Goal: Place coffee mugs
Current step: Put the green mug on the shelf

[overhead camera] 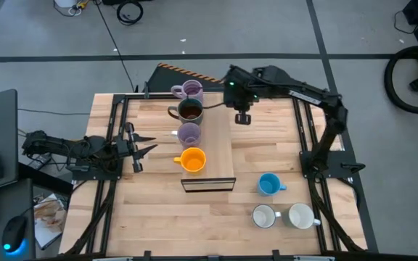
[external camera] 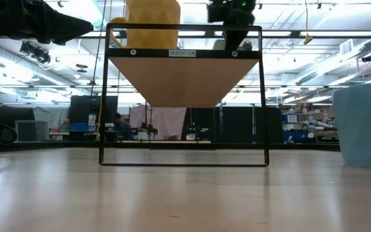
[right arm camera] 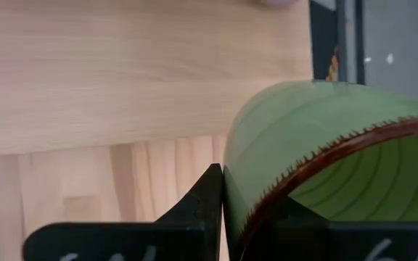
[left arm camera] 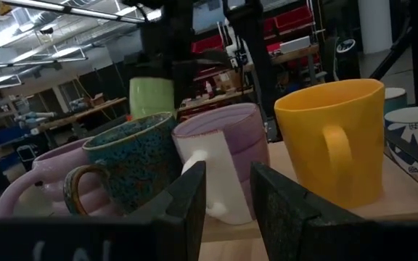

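Observation:
A low wooden shelf (overhead camera: 220,156) at the table's middle carries a row of mugs: lilac (overhead camera: 188,90), dark teal (overhead camera: 189,111), lilac (overhead camera: 189,134) and orange (overhead camera: 192,159). My right gripper (overhead camera: 242,116) hangs high beside the row's far end, shut on a green mug (right arm camera: 325,145). The gripper hides that mug from above. In the left wrist view the green mug (left arm camera: 152,98) shows behind the row, up in the air. My left gripper (overhead camera: 140,147) waits at the table's left, level and part shut, pointing at the row with nothing between its fingers. My right gripper holds the green mug by its wall at the brown-edged rim (right arm camera: 267,199). One finger (right arm camera: 207,199) lies on the outside, and the other reaches inside, mostly hidden by the mug. The fingers come steeply from above. The mug hangs lifted clear of the table and shelf.
A blue mug (overhead camera: 268,184) and two white mugs (overhead camera: 264,216) (overhead camera: 301,216) stand on the table's near right. The shelf's black wire frame (external camera: 183,96) stands up from the table. Bare wood lies near left and centre front.

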Controlling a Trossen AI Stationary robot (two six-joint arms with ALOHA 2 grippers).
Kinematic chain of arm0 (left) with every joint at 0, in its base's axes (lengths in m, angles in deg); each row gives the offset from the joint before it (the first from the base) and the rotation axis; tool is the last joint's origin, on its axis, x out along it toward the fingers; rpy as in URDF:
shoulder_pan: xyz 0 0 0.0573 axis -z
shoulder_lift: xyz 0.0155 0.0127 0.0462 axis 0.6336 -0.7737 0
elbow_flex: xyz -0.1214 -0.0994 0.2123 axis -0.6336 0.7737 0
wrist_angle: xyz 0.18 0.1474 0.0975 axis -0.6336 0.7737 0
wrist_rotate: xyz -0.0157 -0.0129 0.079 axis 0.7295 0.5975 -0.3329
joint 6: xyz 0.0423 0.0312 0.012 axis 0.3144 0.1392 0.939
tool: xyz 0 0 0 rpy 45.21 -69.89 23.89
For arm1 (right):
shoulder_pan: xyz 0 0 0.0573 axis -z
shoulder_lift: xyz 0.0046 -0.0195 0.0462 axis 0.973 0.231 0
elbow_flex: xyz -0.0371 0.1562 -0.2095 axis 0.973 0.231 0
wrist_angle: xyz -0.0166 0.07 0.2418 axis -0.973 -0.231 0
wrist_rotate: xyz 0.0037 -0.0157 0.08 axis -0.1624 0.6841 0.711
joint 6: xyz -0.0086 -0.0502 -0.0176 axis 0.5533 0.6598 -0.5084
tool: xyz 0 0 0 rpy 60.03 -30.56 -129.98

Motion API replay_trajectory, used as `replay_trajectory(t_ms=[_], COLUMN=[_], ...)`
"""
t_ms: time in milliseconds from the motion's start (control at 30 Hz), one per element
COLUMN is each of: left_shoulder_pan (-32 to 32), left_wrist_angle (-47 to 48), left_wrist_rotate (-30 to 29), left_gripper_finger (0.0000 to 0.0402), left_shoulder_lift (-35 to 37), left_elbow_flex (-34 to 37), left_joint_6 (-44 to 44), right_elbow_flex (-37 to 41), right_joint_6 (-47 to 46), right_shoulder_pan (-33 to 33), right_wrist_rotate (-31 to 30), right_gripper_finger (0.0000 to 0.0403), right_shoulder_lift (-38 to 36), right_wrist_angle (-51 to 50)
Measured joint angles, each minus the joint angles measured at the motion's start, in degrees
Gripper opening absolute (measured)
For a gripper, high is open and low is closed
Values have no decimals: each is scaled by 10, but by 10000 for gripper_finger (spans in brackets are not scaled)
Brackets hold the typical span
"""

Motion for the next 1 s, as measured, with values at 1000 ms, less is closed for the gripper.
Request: replay_trajectory(t_ms=[1000], left_shoulder_pan=[0], left_wrist_angle=[3], left_wrist_rotate=[0], left_gripper_finger=[114], left_shoulder_lift=[0], left_elbow_flex=[0], left_joint_6=[-30], right_elbow_flex=[-139], right_joint_6=[70], right_shoulder_pan=[41], right_wrist_rotate=[98], right_gripper_finger=[36], right_shoulder_lift=[142], right_wrist_angle=[-38])
